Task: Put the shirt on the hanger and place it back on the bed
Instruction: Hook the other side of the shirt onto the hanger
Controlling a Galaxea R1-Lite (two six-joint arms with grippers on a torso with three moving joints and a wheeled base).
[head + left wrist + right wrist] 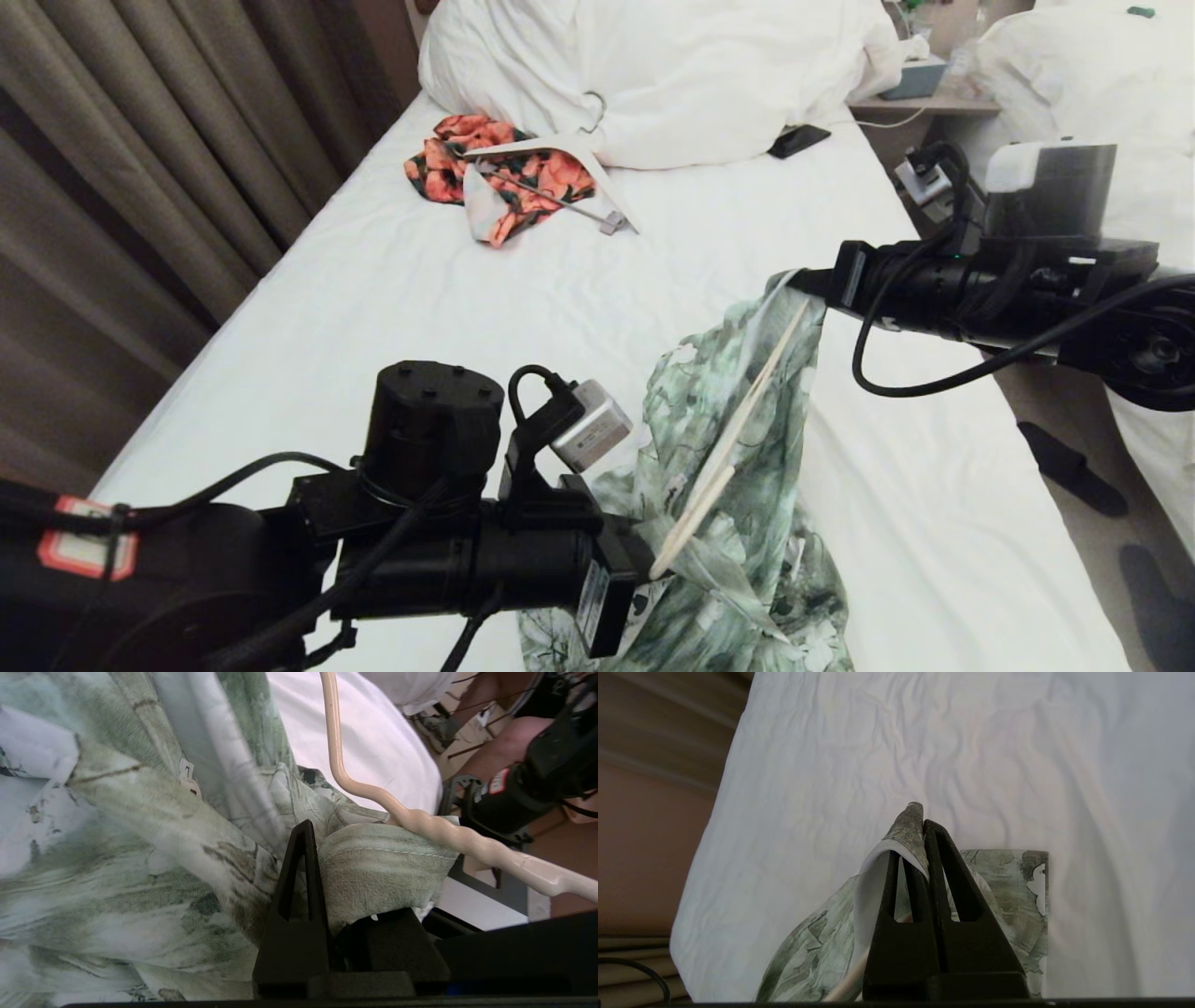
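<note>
The green leafy shirt [709, 439] hangs in the air over the bed [467, 299], stretched between my two grippers. My left gripper [653, 560] is low and near, shut on a fold of the shirt [383, 877]; one finger [303, 872] shows and cloth covers the other. My right gripper [808, 285] is higher and farther, shut on a shirt edge [908, 826]. The cream hanger [747, 420] slants inside the shirt from one gripper to the other. Its notched shoulder [444, 833] rests on the held fold.
An orange floral garment [504, 168] and a thicker white hanger with a clip bar [560, 145] lie near the pillows [672, 75]. A black phone [798, 140] lies beside them. Curtains [140, 140] run along the left; the second bed [1102, 56] and floor slippers [1069, 467] are right.
</note>
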